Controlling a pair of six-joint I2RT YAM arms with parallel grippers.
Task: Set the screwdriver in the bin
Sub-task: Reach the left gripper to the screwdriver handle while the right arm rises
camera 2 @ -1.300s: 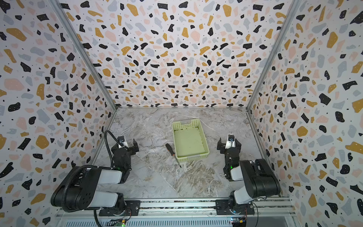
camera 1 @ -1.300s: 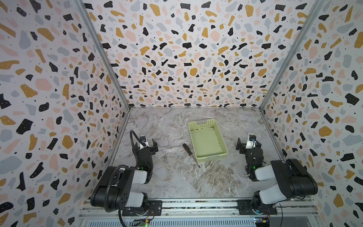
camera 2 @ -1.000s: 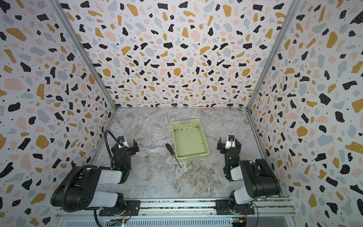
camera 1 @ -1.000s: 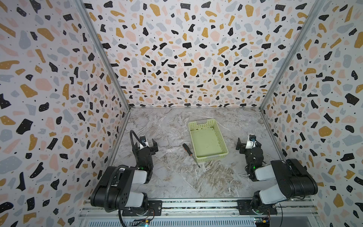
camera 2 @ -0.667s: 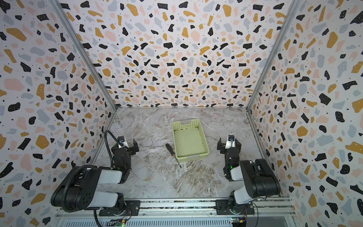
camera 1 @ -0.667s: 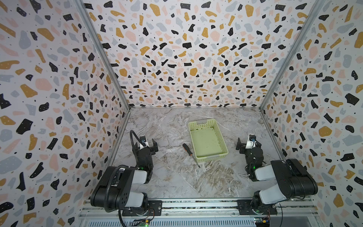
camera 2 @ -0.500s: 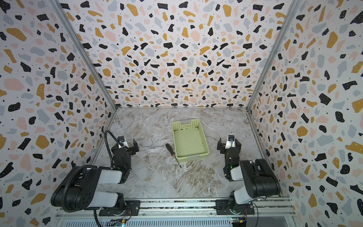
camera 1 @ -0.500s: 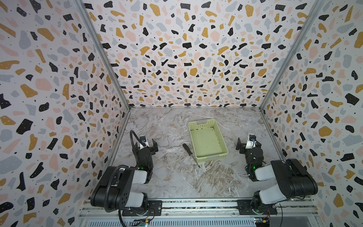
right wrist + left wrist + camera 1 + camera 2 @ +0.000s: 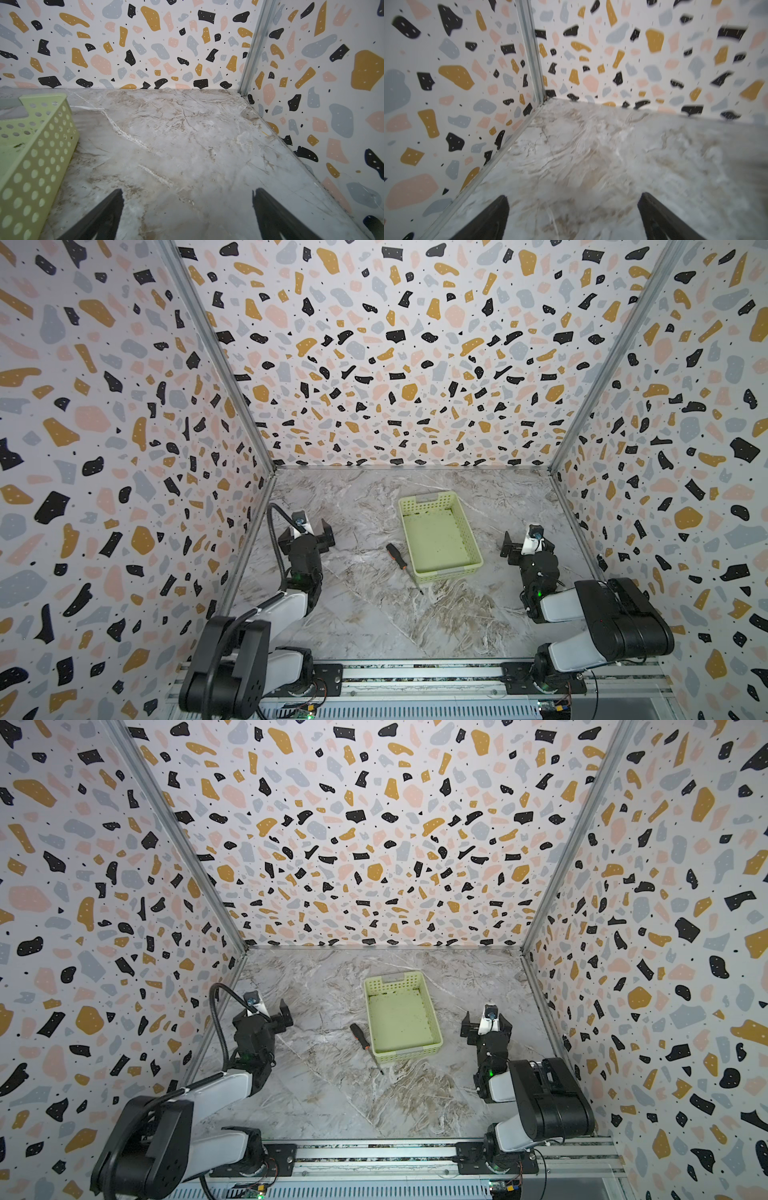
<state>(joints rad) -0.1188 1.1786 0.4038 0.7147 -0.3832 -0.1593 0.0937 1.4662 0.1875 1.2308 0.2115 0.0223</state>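
The screwdriver (image 9: 396,556) (image 9: 359,1034), with a black handle and an orange band, lies flat on the marble floor. It rests just left of the bin, its thin shaft pointing toward the front. The bin (image 9: 438,539) (image 9: 398,1020) (image 9: 35,166) is a pale yellow-green perforated basket with nothing inside. My left gripper (image 9: 308,533) (image 9: 266,1014) (image 9: 573,216) hovers low near the left wall, open and holding nothing, well left of the screwdriver. My right gripper (image 9: 527,542) (image 9: 486,1026) (image 9: 187,214) is open and holds nothing, to the right of the bin. The left wrist view is blurred and shows neither object.
Terrazzo-patterned walls (image 9: 395,364) enclose the floor on three sides, with metal corner posts. A metal rail (image 9: 415,672) carrying both arm bases runs along the front edge. Bare marble floor (image 9: 374,614) lies in front of the bin.
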